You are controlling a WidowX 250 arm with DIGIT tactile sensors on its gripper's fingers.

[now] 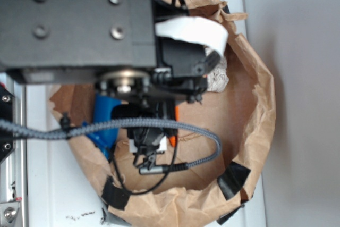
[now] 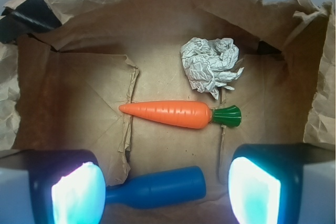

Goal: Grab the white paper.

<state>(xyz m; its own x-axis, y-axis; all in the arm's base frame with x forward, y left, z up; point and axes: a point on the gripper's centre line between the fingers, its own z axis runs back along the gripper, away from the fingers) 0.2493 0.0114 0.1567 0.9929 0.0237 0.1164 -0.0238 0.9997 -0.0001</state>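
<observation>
1 paper wad [image 2: 210, 65], 1 carrot [image 2: 176, 113], 1 blue bottle [image 2: 157, 188], 1 bag [image 2: 73, 103].

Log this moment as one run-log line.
pincer: open, empty, above bag floor | paper: untouched, beyond carrot | blue bottle: lying between the fingers | bag: holds all three | step: approach

1. The exterior camera is looking steeply down from above, sitting close behind the black metal robot arm [image 1: 79, 22], whose body is blocking the upper left of the picture.
2. It is taking in the whole crumpled brown paper bag [image 1: 263, 104], rim to rim, on a pale surface [image 1: 303, 35].
3. The wrist camera is riding just behind the gripper [image 2: 167, 190], facing down into the bag from near, its two fingers filling the lower corners.
4. Both views are sharing the bag's floor, the orange plastic carrot [image 2: 168, 114], the blue plastic bottle-shaped object [image 2: 157, 187] and the crumpled white paper wad [image 2: 209, 64].
</observation>
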